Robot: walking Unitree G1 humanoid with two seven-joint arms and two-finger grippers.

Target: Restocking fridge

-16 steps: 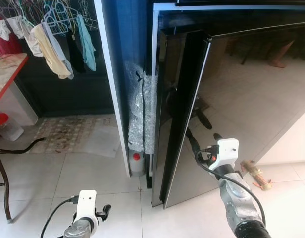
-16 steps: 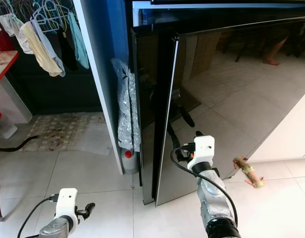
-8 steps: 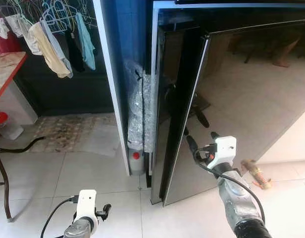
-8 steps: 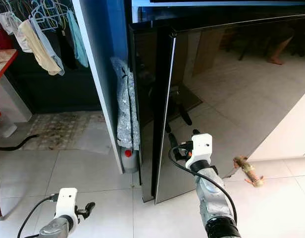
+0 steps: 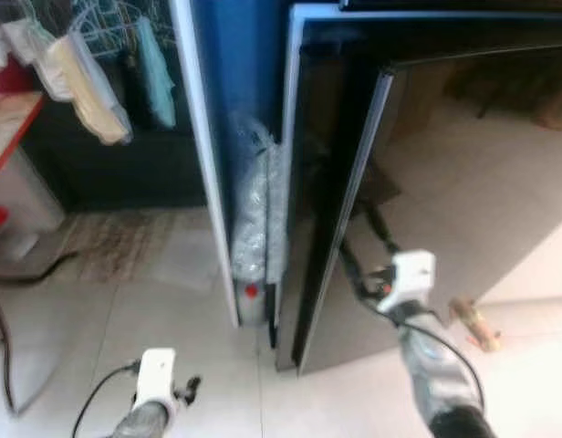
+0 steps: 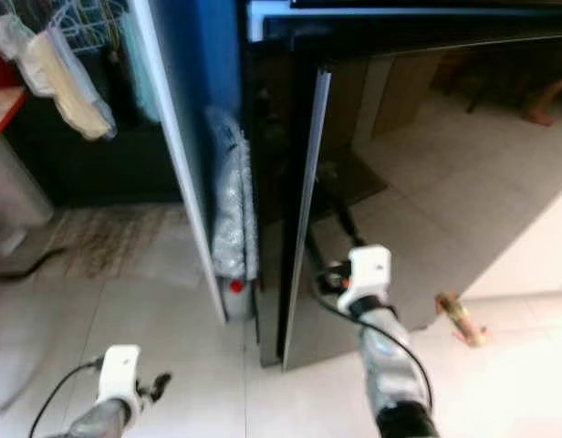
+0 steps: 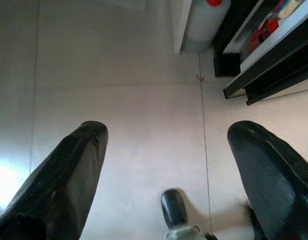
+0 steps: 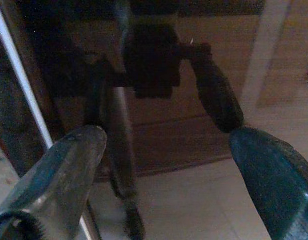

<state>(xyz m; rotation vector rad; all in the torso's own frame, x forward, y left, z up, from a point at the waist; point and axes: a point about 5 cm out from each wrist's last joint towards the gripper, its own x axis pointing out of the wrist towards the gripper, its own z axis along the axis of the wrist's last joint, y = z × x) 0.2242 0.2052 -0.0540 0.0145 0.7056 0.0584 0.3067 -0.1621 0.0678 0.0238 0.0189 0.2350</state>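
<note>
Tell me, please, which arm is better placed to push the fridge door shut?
Right, probably. The right end effector is open and raised at the glossy fridge door, near its edge. The left end effector hangs low over the floor tiles.

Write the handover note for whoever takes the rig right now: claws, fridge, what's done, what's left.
Right claw: open, empty, raised against the glossy black fridge door near its free edge; its reflection shows in the right wrist view.
Left claw: open, empty, hanging low over the floor tiles.
Fridge: door only slightly ajar, a narrow gap at the edge. A red-capped jug stands on the floor beside it.
Done: items are in the fridge.
Left: push the door shut. Head views are blurred, so recheck the position first.
</note>
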